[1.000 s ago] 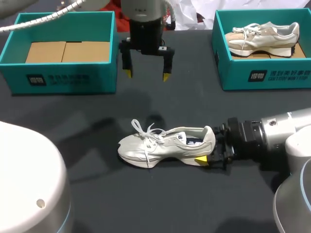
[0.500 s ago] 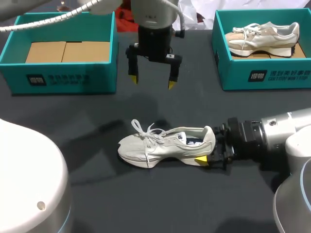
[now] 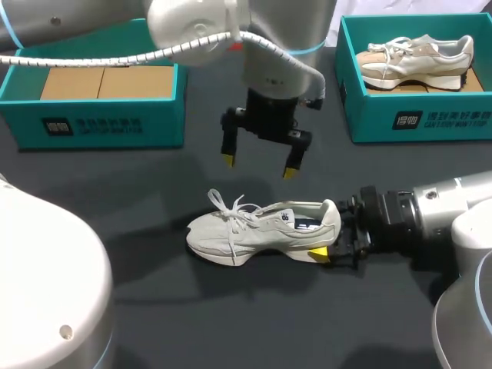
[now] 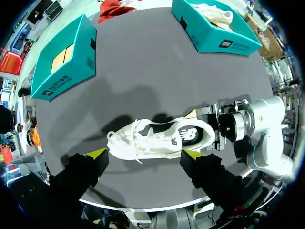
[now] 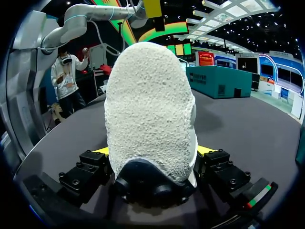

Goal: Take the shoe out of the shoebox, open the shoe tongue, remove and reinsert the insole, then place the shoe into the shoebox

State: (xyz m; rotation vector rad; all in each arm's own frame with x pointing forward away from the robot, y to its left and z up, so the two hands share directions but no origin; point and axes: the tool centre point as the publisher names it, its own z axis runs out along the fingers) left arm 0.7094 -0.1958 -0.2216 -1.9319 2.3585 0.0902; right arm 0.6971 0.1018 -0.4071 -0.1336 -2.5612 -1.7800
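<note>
Your left arm [image 3: 269, 54] is glossy white casing, with a pale ribbed cable hose [image 3: 100, 58] trailing behind the wrist. The left gripper [image 3: 258, 166] is black with two yellow tips. Your right arm [image 3: 450, 201] is silver-white, with a black ribbed collar [image 3: 384, 223] behind the right gripper [image 5: 152, 157]. Its black blocks show screws [image 5: 76, 177] and a red-green stripe [image 5: 259, 193].

The white shoe [image 3: 261, 231] stands on its sole (laces [image 3: 231, 209] loose), well apart from the open teal shoebox [image 3: 115, 123]. Its toe end lies nearer that shoebox than its heel.
</note>
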